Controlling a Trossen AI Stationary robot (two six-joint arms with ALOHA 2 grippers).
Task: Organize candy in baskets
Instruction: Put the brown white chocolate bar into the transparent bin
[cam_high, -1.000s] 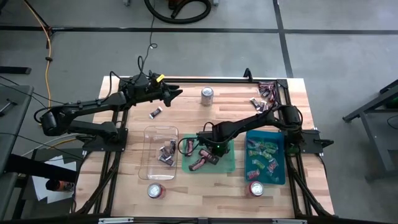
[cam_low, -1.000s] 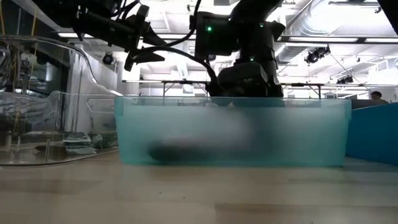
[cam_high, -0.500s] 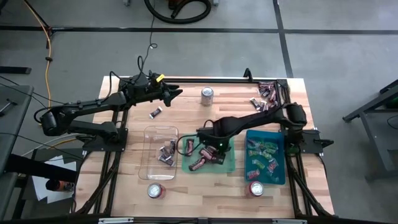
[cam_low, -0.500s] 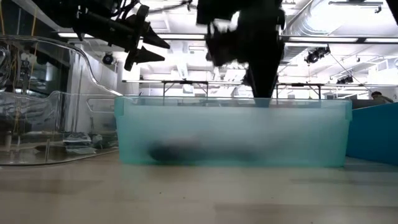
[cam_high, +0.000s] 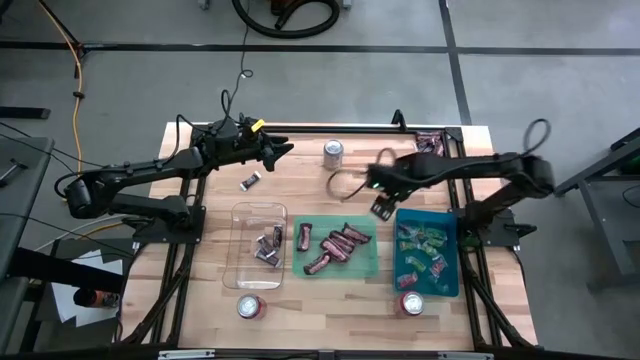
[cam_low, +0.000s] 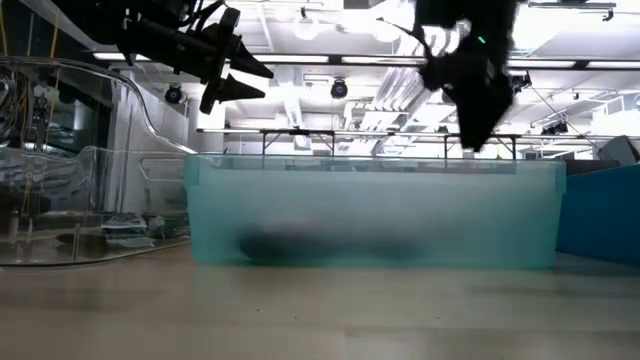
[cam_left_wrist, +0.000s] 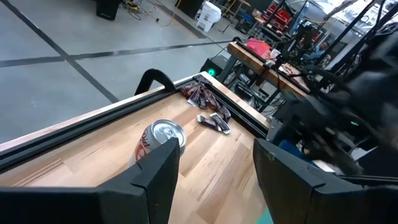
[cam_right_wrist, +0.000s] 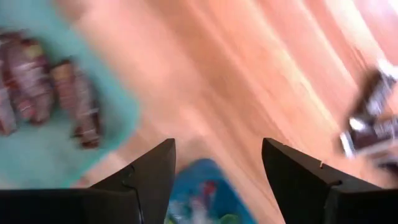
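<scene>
Above the table (cam_high: 300, 180), between the green basket (cam_high: 372, 262) and the teal basket (cam_high: 452, 262), our right gripper (cam_high: 381, 207) hangs spread and empty; maroon candy (cam_high: 336, 247) lies in the green one, while our left gripper (cam_high: 283, 152) waits, fingers apart.

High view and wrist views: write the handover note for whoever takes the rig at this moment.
Right gripper: open, empty, above the table between green basket and teal basket.
Left gripper: open, empty, hovering near the table's far edge.
Done: dark candy in clear basket, maroon in green, green-pink in teal.
Left: one loose candy by the left gripper, a candy pile at the far right corner.
</scene>
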